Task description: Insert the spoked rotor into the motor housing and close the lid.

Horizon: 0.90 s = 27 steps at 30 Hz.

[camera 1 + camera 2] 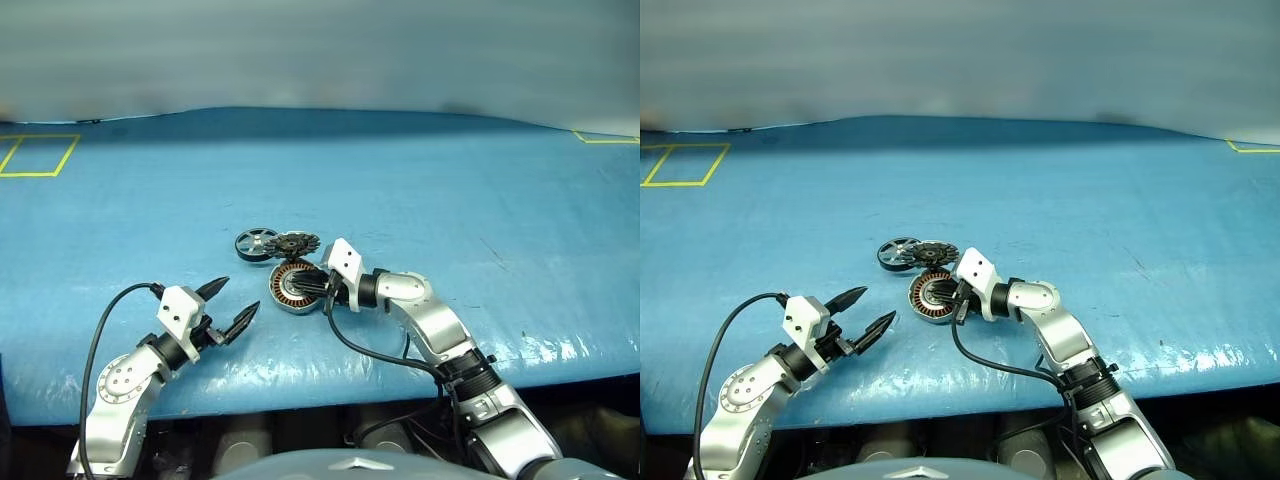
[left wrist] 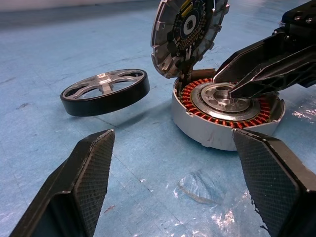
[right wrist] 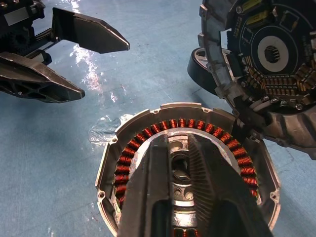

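Motor housing (image 1: 293, 287) sits open on the blue table cover (image 1: 480, 200), copper windings exposed, lid (image 2: 187, 34) hinged up at its far edge; spoked rotor (image 2: 105, 91) lies tilted just beside them, not yet inserted. Right gripper (image 3: 183, 163) rests over the housing hub, fingers pinched together with nothing visibly held. Left gripper (image 1: 227, 306) hovers near the housing, spread wide, empty. Likely step: fetch the rotor. To do well, grasp the rim squarely, keep it level, centre it over the hub, and avoid knocking the raised lid. No readable writing or brand.
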{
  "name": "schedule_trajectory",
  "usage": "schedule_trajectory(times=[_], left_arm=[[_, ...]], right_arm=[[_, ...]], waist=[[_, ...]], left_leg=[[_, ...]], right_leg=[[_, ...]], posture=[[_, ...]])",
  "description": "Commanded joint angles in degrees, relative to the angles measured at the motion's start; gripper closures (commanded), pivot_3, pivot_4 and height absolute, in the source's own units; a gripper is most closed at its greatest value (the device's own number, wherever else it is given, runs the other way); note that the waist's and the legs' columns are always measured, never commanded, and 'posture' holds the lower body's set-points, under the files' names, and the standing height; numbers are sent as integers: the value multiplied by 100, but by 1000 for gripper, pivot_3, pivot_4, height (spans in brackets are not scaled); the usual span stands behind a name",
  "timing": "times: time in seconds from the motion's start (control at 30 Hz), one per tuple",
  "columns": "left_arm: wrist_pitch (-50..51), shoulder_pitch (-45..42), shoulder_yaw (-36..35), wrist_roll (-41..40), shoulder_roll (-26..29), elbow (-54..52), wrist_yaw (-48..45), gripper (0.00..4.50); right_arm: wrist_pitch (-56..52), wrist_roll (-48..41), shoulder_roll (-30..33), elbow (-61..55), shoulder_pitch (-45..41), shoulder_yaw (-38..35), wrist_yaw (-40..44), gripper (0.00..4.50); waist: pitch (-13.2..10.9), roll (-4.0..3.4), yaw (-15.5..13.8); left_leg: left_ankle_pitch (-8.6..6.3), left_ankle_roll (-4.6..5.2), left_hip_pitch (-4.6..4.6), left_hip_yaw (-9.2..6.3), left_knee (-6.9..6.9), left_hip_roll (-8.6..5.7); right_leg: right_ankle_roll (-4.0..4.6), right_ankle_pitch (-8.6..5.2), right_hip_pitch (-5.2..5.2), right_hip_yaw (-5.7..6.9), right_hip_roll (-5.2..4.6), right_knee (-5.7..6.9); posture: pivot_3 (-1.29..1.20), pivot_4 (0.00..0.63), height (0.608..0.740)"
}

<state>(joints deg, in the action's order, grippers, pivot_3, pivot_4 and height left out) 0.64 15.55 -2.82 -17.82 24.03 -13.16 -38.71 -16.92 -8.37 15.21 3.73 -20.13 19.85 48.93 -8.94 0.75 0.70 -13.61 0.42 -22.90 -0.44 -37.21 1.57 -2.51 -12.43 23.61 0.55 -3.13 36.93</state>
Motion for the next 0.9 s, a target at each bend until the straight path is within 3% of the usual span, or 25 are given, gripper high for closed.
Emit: schedule_trajectory(times=[0.03,0.9], left_arm=[[-139,-14,-34,50,-27,-11,39,426],[-150,-19,-19,143,-62,17,117,426]], right_arm=[[50,-13,-33,-42,-78,-33,-1,4464],[-131,969,313,121,-250,509,-365,4464]], waist=[[0,0,0],[3,0,-10]], left_leg=[[0,0,0,0,0,0],[0,0,9,3,-4,-2]], right_leg=[[0,0,0,0,0,0],[-1,1,-9,-3,-2,0]], posture=[[0,150,740],[0,150,740]])
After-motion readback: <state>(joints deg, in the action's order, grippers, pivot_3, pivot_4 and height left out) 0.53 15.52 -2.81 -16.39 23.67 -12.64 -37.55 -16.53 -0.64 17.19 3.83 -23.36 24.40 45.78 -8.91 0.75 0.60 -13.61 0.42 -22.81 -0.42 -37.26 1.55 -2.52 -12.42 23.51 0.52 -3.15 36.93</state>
